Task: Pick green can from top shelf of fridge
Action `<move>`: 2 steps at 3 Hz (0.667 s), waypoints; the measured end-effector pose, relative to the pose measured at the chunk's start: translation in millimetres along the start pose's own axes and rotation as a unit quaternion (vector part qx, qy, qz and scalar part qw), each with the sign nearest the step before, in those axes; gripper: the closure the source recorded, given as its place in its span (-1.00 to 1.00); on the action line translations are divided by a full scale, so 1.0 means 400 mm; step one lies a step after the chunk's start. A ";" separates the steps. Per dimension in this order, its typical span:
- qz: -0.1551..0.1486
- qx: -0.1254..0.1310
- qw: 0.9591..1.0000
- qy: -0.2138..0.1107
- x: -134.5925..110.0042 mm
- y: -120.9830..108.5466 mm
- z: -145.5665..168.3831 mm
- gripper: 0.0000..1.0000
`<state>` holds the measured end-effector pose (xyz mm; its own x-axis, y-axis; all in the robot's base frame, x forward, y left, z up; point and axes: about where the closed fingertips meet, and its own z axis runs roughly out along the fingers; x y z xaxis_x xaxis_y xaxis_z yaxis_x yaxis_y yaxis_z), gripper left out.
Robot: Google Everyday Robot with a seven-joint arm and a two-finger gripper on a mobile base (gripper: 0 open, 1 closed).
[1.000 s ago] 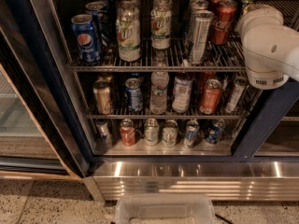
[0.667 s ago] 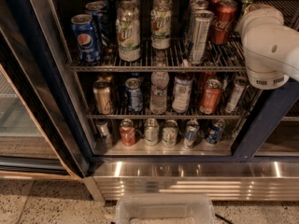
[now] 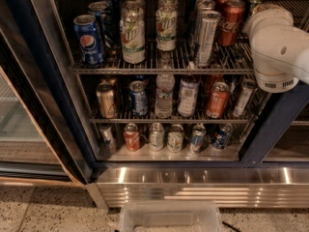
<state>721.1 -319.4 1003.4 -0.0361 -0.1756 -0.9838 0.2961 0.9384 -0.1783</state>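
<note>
The green can stands upright farther back on the top shelf of the fridge. A red Coca-Cola can stands in front and to the left of it. My white arm hangs in front of the shelf's right end, to the right of the green can and close by it, partly covering it. The gripper itself is out of sight, hidden behind or beyond this arm segment.
Well left of the green can stand two pale cans with green-and-red logos, then Pepsi cans. Lower racks hold more cans and bottles. The open glass door is at left. A clear plastic bin sits on the floor in front.
</note>
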 end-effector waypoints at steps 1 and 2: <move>0.000 0.000 1.000 0.000 0.000 0.000 0.000 0.70; 0.000 0.000 1.000 0.000 0.000 0.000 0.000 0.54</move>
<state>721.1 -319.4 1003.5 -0.0360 -0.1756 -0.9838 0.2961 0.9384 -0.1783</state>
